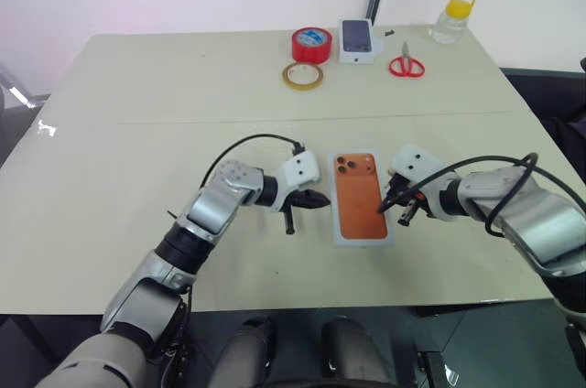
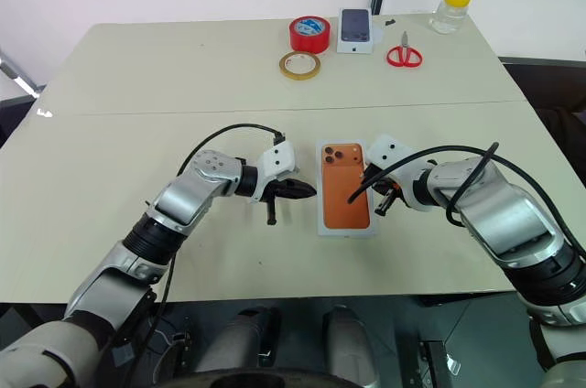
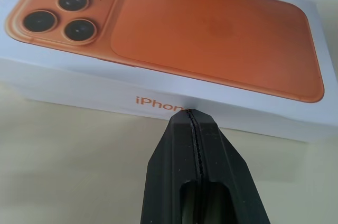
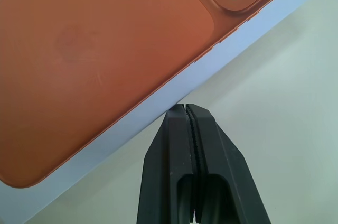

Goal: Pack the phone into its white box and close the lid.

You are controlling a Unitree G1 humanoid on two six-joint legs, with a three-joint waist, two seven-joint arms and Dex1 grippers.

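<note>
On the pale table [image 1: 137,132] in front of me, going from my left side across, my left gripper [image 1: 316,199] comes first: its two black fingers are pressed tight together with nothing between them, and their tip sits right at the left long side of the lid [image 1: 361,198], by the orange lettering on that side wall; I cannot say for sure whether the tip touches the card or stops just short. The lid lies flat in the middle of the near half of the table, its printed orange phone picture facing up with the three lenses at the far end, and it sits down over the white box [image 3: 158,109], of which I see just a thin white edge beneath the lid's wall in my left wrist view. The phone itself is hidden from me under the lid. On the right long side of the lid is my right gripper [image 1: 388,201], fingers likewise pinched shut and empty, pointing down with the tip at the lid's white border. Far across the table, well apart from all this, lie a ring of tan tape [image 1: 301,75], a red tape roll [image 1: 311,44], a small white box [image 1: 357,40] showing a dark phone, red-handled scissors [image 1: 406,64] and a clear bottle [image 1: 454,16] with a yellow cap.
</note>
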